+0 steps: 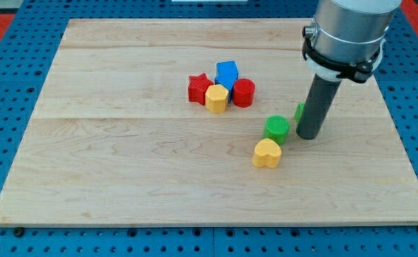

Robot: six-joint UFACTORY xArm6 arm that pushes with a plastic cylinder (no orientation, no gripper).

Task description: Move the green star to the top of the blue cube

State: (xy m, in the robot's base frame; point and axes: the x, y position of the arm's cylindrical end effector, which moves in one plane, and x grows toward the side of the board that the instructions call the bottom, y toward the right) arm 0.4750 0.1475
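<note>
- My tip [309,135]: lower end of a dark rod, resting on the wooden board [123,178]; the arm carries no jaws, so nothing opens, closes or holds.
- Green star [300,111]: just behind the rod on its left, mostly hidden; contact cannot be told.
- Green cylinder [276,128]: just left of my tip.
- Yellow heart [267,153]: left and below my tip, near the green cylinder.
- Blue cube [226,73]: well left and above my tip, clustered with red star [198,88], yellow hexagonal block [216,98] and red cylinder [244,93].
</note>
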